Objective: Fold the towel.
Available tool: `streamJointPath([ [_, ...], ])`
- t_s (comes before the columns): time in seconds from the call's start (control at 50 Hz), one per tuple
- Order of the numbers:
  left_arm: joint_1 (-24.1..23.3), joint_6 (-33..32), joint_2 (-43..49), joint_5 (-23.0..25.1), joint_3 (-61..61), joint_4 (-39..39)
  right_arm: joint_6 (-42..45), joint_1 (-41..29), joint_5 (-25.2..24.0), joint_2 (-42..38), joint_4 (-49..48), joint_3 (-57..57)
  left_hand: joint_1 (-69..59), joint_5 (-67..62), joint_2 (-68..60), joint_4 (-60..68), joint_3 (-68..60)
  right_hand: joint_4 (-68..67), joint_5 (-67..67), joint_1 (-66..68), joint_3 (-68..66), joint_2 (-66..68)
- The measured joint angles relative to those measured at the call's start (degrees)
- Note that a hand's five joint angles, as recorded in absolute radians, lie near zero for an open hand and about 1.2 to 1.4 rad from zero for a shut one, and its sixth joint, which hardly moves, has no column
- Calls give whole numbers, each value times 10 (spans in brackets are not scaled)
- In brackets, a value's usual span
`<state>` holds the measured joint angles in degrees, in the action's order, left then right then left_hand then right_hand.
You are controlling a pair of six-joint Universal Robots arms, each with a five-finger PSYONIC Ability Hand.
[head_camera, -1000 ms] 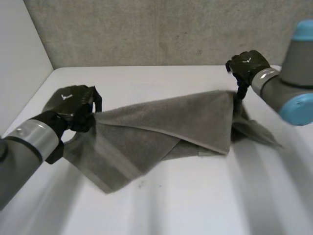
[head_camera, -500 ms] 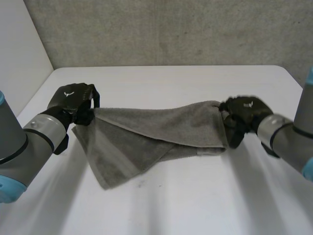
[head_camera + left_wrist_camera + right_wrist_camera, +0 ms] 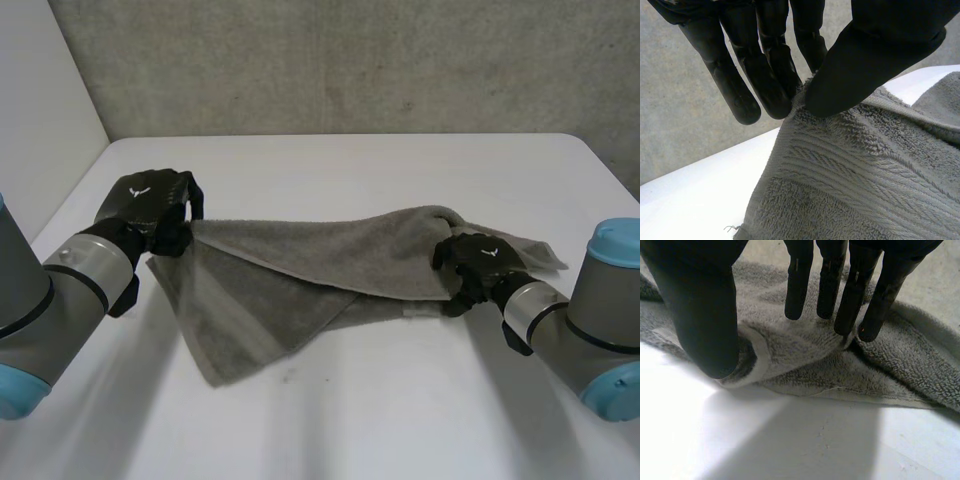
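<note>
Towel [image 3: 300, 270] | grey, rumpled, half-folded | pinched by left hand [image 3: 150, 205]

My head camera sits between and behind my arms. It looks down and forward across the white table [image 3: 330, 160] to the rough grey wall [image 3: 330, 60] at its far side, well back from everything. My left wrist camera looks along my black left hand [image 3: 770, 55], very close, with what I think is that same far wall behind. My right wrist camera looks along my black right hand [image 3: 705, 305], low and near the tabletop. All three share the grey terry towel [image 3: 300, 260]: the wrist views show its left and right ends, the head view the whole.
</note>
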<state>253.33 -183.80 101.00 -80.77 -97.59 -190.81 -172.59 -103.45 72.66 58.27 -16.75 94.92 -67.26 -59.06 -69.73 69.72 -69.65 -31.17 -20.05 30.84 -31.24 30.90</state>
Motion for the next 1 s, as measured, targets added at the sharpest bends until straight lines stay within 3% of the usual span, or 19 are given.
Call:
streamJointPath([
  [0.16, 0, 0, -3, 0, -1, -1, -2, -2, 5, -18, -5, -14, 0, 0, 0, 0, 0, -52, -47, 61, -60, 61],
  [0.18, 1, 0, -3, 0, 0, -1, -2, -2, 6, -19, -8, -16, 0, 0, 0, 0, 0, -158, -150, 171, -158, 164],
  [0.2, 1, 0, -2, 0, 0, -1, -2, -2, 10, -18, -15, -17, 0, 0, 0, 0, 0, -158, -150, 171, -158, 164],
  [0.22, 1, 0, -2, 0, 0, -1, -3, -2, 12, -18, -20, -19, 0, 0, 0, 0, 0, -304, -291, 305, -303, 317],
  [0.32, 1, -2, -3, -1, 2, 0, 0, -1, 36, 6, -50, -26, 0, 0, 0, 0, 0, -371, -320, 310, -366, 363],
  [0.44, 1, -11, -32, -2, 17, 7, 6, 3, 56, 104, -53, -53, 0, 0, 0, 0, -1, -372, -320, 310, -367, 363],
  [0.54, 1, -32, -89, -2, 40, 25, 26, 10, 45, 192, 23, -106, 0, 0, 0, 0, -1, -373, -320, 310, -367, 363],
  [0.68, 1, -64, -168, -2, 96, 89, 108, 40, -8, 257, 248, -233, 0, 0, 0, 0, -1, -374, -320, 310, -368, 363],
  [0.84, 6, -154, -179, -2, 154, 209, 271, 66, -43, 246, 482, -362, 0, 0, 0, 0, -1, -374, -320, 310, -368, 363],
  [0.9, 6, -164, -176, -2, 154, 214, 280, 66, -44, 243, 493, -367, 0, 0, 0, 0, -1, -374, -320, 310, -368, 363],
  [0.92, 7, -200, -149, -4, 154, 231, 305, 61, -44, 222, 520, -375, 0, 0, 0, 0, -1, -374, -320, 310, -368, 363],
  [1.0, 7, -232, -90, -9, 149, 239, 328, 46, -38, 179, 532, -373, 1, -3, 0, 0, -1, -374, -320, 310, -368, 363],
])
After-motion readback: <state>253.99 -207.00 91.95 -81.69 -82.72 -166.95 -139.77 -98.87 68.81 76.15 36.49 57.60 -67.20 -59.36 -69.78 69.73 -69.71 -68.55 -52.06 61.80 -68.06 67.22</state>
